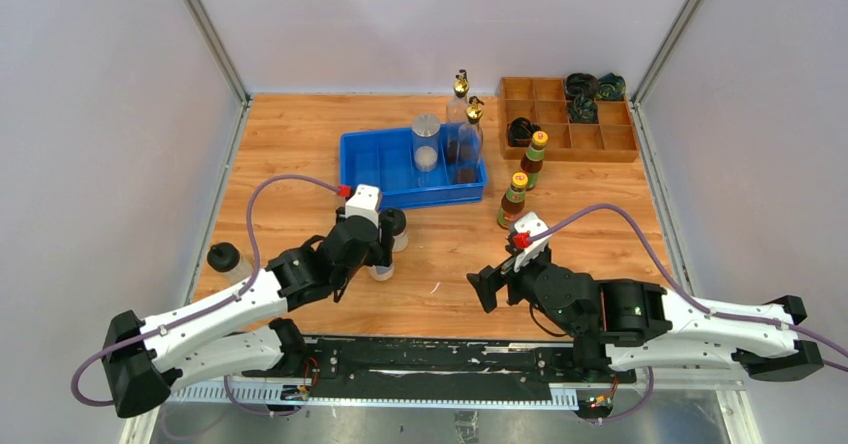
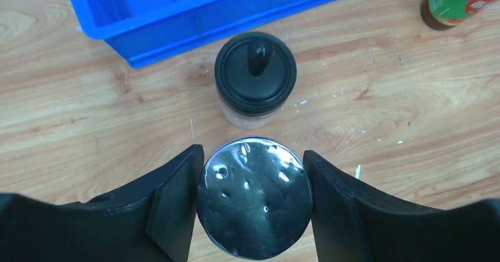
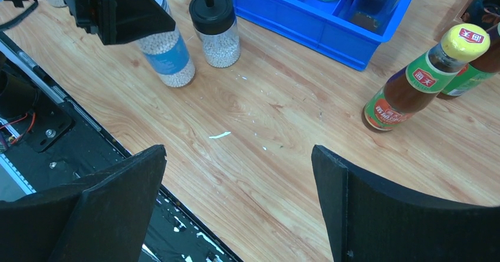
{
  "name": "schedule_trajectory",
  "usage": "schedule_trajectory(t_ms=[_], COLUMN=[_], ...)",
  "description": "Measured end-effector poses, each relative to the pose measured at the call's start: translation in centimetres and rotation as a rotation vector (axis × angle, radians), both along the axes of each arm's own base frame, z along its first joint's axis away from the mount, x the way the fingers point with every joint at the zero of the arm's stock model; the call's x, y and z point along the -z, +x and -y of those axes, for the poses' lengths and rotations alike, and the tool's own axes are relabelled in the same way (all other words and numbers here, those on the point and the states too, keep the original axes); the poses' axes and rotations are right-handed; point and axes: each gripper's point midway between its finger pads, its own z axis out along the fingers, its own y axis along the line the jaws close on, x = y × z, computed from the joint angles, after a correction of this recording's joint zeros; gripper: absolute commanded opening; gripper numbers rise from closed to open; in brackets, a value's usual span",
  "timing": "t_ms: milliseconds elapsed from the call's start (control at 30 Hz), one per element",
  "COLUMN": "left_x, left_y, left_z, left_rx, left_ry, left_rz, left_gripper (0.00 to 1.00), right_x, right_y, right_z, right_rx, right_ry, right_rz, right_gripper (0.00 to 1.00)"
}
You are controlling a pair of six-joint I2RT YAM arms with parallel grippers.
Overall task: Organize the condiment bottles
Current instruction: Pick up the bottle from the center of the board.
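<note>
On the wooden surface [image 1: 300, 144], our left jaws pinch a shaker [image 2: 253, 197] beside a jar [image 2: 255, 73]; right jaws stand spread.

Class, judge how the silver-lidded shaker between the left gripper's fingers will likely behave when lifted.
The silver-lidded shaker looks nearly full of white granules, so probably hefty. Its smooth round lid may slip in the left gripper. Tall and narrow, it could tip if nudged.

Condiment bottles stand upright on the tabletop [image 1: 300, 134]: a silver-lidded shaker [image 2: 253, 197] clamped in the left gripper [image 2: 252, 156], a black-capped jar [image 2: 255, 73] just beyond it, another jar [image 1: 224, 259] far left, and two yellow-capped sauce bottles [image 1: 514, 199] [image 1: 534, 159] at right. Two gold-spouted cruets [image 1: 460, 89] [image 1: 472, 134] and a second shaker [image 1: 426, 134] sit in the blue bin [image 1: 345, 164].
</note>
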Motion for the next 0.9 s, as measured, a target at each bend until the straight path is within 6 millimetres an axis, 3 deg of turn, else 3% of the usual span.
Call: schedule_trajectory(t_ms=[133,400,533,667,767,900], left_x=[-2.5,-11.2,-15.0,-18.7,-19.2,-17.0], left_y=[0.1,0.7,1.2,3.1,4.9,7.9], left_z=[0.0,1.4,3.0,5.5,7.6,10.1], left_rx=[0.004,0.050,0.096,0.126,0.145,0.176], left_ry=[0.003,-0.056,-0.059,-0.034,0.003,0.050], left_rz=[0.012,0.079,0.095,0.147,0.174,0.154], left_gripper=[0.60,0.60,0.62,0.64,0.64,0.64], right_x=[0.1,0.4,0.6,0.6,0.5,0.0], right_y=[0.0,-0.1,-0.1,-0.1,-0.1,-0.4], right_z=[0.1,-0.1,-0.2,-0.2,-0.3,-0.1], right_rx=[0.004,0.005,0.005,0.004,0.001,-0.009], right_ry=[0.013,0.003,-0.004,-0.004,0.000,0.025], right_rz=[-0.008,-0.014,-0.015,-0.016,-0.018,-0.028], right_gripper=[1.00,1.00,1.00,0.99,0.99,0.96])
